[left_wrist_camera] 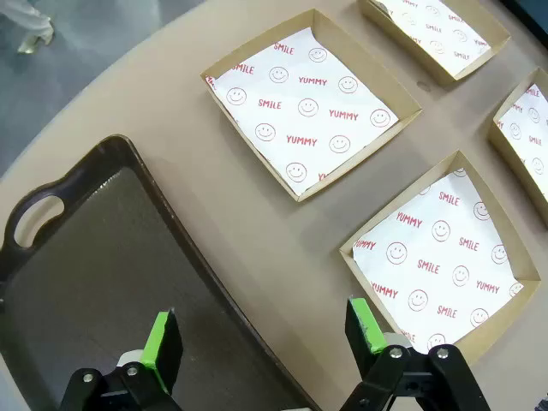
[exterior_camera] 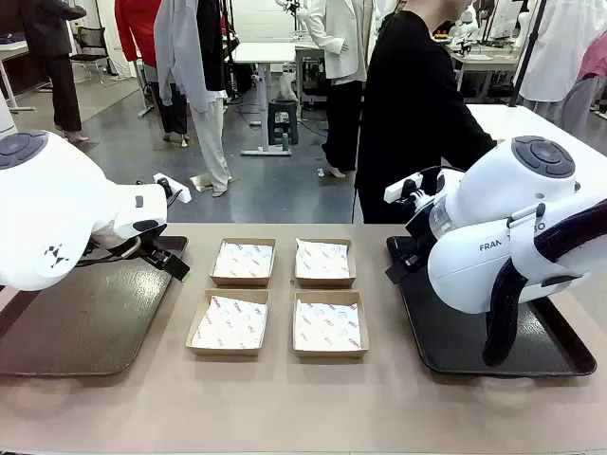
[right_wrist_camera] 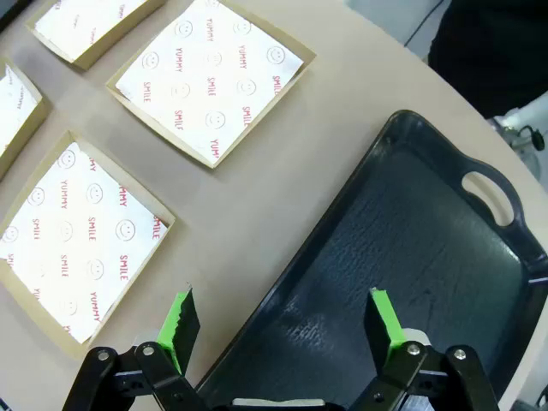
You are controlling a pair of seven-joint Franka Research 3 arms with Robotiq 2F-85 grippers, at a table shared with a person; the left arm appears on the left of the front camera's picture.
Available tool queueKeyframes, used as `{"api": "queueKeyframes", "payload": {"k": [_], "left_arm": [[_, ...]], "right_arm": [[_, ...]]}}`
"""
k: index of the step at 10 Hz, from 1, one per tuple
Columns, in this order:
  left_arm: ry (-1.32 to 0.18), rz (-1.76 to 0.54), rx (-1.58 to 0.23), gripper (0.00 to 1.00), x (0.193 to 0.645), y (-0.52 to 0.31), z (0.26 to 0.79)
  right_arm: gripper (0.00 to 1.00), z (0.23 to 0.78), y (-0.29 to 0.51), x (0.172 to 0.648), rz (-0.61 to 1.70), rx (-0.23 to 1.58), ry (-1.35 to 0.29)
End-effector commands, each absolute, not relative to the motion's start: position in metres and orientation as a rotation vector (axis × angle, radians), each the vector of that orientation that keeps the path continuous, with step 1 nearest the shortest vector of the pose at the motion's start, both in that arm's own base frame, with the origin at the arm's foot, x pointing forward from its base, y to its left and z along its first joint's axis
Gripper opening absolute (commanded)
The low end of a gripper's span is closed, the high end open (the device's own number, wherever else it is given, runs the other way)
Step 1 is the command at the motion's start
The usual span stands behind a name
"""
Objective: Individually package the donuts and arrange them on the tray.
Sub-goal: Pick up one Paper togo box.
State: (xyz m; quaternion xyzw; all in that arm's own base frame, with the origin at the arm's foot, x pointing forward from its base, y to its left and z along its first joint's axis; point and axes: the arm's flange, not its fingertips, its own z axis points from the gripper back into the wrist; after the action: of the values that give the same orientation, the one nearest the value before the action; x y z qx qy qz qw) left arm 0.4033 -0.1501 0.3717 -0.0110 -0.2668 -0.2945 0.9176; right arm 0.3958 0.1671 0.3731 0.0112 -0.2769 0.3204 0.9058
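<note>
Squarely at the middle of a shared beige table (exterior_camera: 285,408), four square cardboard boxes (exterior_camera: 243,262) are laid out in two rows of two, each open-topped and lined with white paper printed with red smiley faces and the words "SMILE" and "YUMMY". The group is flanked by two handled trays: a brown left tray (exterior_camera: 57,332) and a black right tray (exterior_camera: 455,353), each set just beside the boxes but apart from them.

The left gripper (left_wrist_camera: 261,332) is held above the inner rim of the left tray, its jaws spread wide and nothing caught between them. One green pad is seen over the tray's floor, the other over the table near a corner of the nearest box.

The right gripper (right_wrist_camera: 281,312) is likewise seen fully parted and gripping nothing, one pad poised over the right tray and the other over the table at the edge of a box.

A person in black (exterior_camera: 417,104) is pictured standing at the far side of the table.
</note>
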Motion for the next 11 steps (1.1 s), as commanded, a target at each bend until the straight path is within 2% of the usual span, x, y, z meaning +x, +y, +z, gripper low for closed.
{"api": "queueKeyframes", "payload": {"k": [1,11], "left_arm": [[-0.549,-0.606,-0.023,1.0,0.4033,-0.1502,0.3716],[-0.549,-0.606,-0.023,1.0,0.4033,-0.1502,0.3716]], "right_arm": [[1.0,0.3731,0.1672,0.3958,0.662,0.023,-0.572],[1.0,0.3731,0.1672,0.3958,0.662,0.023,-0.572]]}}
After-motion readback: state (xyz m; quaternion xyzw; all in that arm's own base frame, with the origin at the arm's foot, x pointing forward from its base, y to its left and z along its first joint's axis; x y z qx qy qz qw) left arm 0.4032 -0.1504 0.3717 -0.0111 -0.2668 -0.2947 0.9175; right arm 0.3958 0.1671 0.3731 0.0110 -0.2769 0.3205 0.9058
